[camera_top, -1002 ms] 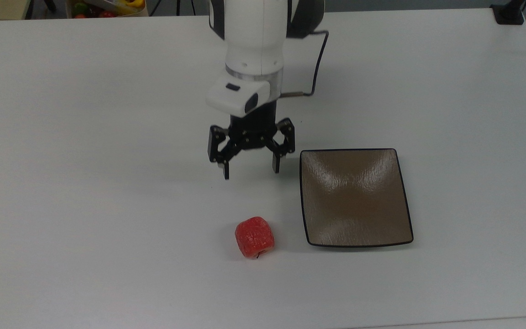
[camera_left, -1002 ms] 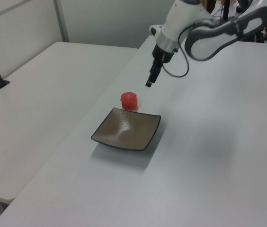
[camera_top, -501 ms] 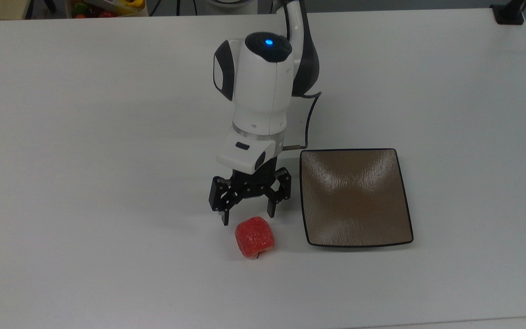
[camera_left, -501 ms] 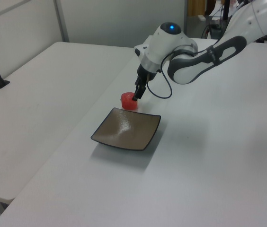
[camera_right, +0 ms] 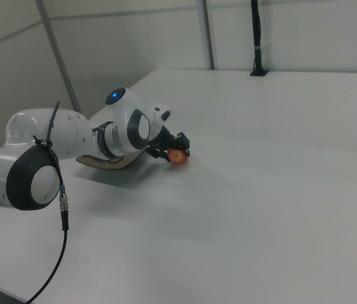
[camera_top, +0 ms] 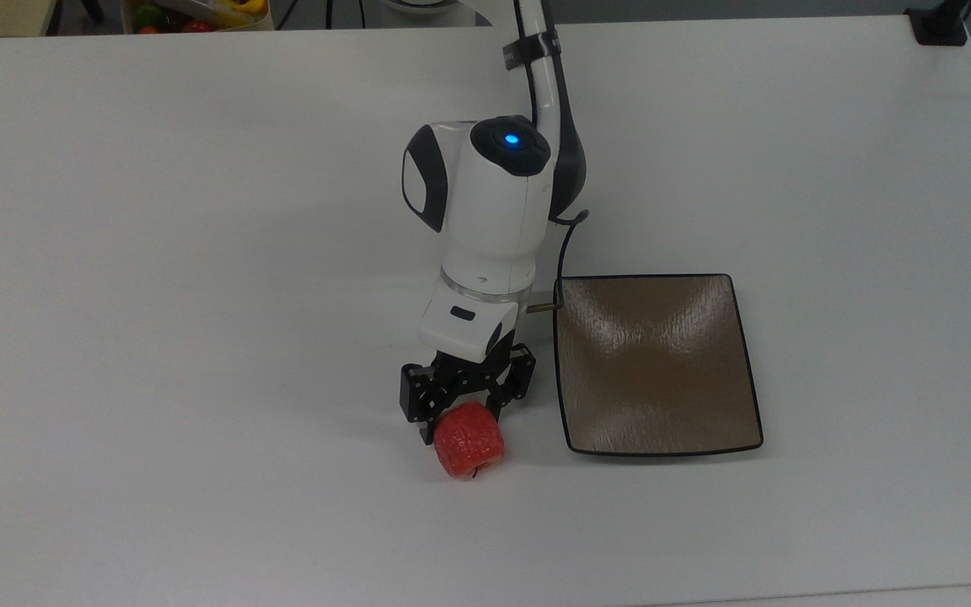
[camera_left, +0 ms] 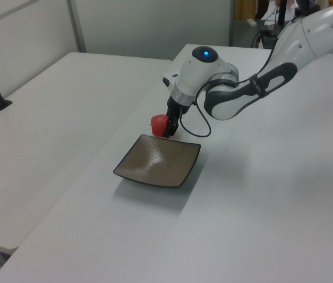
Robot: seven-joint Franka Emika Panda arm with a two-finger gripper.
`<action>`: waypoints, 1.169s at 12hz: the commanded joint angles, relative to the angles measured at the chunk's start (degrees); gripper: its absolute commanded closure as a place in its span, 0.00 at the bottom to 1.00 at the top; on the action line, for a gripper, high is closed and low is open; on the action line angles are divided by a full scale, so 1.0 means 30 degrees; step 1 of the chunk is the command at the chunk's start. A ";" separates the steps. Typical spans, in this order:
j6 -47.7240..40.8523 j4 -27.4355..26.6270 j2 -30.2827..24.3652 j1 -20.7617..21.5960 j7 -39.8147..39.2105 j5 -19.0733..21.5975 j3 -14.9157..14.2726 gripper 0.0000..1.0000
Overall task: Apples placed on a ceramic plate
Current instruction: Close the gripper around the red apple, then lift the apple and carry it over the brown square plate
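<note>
A small, blocky red-orange apple (camera_top: 469, 439) sits on the white worktop (camera_top: 199, 253), just beside the bare, glossy brown square plate (camera_top: 654, 362), not touching it

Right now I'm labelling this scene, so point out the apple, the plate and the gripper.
apple (camera_top: 470, 440), top view, middle of its red top.
plate (camera_top: 654, 362), top view, bare brown centre.
gripper (camera_top: 466, 403), top view, midway between its fingertips, at the apple's far edge.
</note>
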 commanded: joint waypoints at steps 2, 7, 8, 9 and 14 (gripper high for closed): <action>0.0812 0.0335 0.0212 0.0296 0.0263 -0.0595 -0.0349 0.64; 0.0698 -0.1120 -0.2557 -0.0870 0.0933 -0.0653 0.1167 0.60; 0.0697 -0.2029 -0.3615 -0.0992 0.1082 -0.0654 0.1610 0.60; 0.0581 -0.2705 -0.4409 -0.0935 0.1287 -0.0625 0.1933 0.59; -0.1206 -0.3883 -0.5794 0.0497 0.2664 -0.0624 0.3138 0.59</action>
